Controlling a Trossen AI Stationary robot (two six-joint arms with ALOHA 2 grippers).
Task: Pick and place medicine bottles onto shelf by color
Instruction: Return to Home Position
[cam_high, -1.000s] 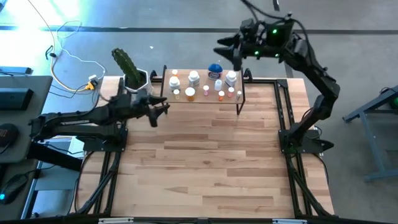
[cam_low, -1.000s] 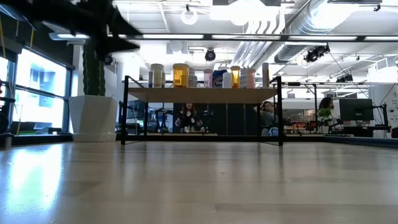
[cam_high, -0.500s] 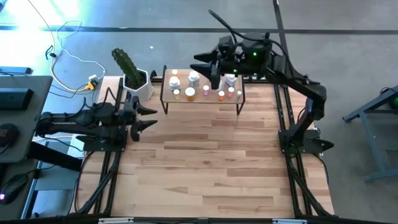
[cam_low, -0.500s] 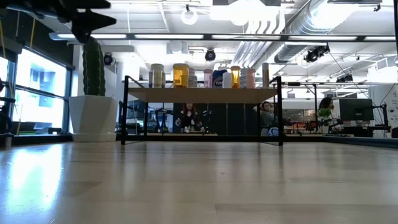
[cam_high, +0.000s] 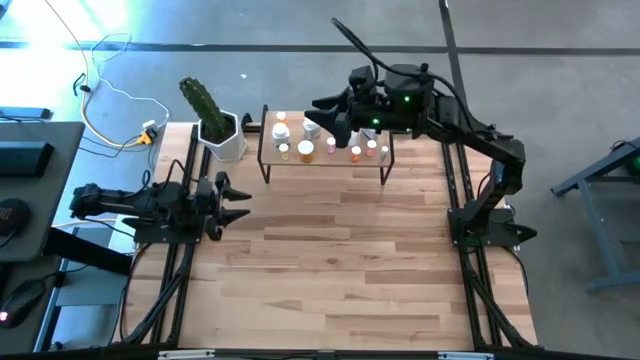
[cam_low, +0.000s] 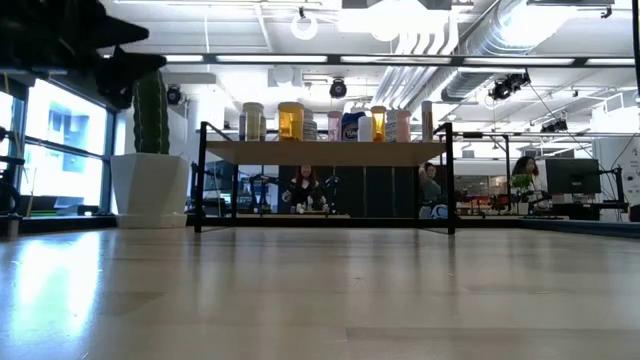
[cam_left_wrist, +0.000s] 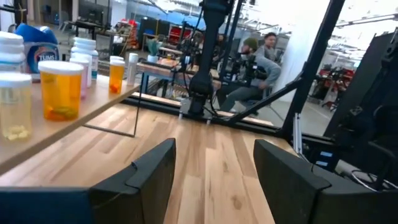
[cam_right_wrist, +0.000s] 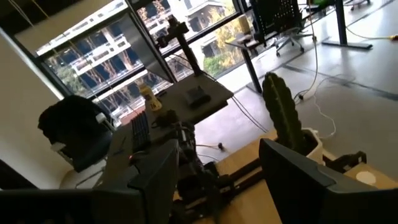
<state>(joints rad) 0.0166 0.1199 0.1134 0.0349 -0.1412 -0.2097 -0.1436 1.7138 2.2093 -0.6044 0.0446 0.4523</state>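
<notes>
Standing on the low light-wood, black-legged shelf (cam_low: 325, 153) at the far side, the small white, orange, pink and blue medicine bottles (cam_high: 306, 150) look all placed; none shows on the pale wooden bench (cam_high: 330, 270). Left hand (cam_high: 238, 200), half open and empty, sits at the left edge; right hand (cam_high: 322, 113), likewise half open, hovers over the shelf.

Medicine bottles (cam_low: 291, 122) line the shelf (cam_low: 325, 152) — cactus pot (cam_low: 150, 190) beside it.
</notes>
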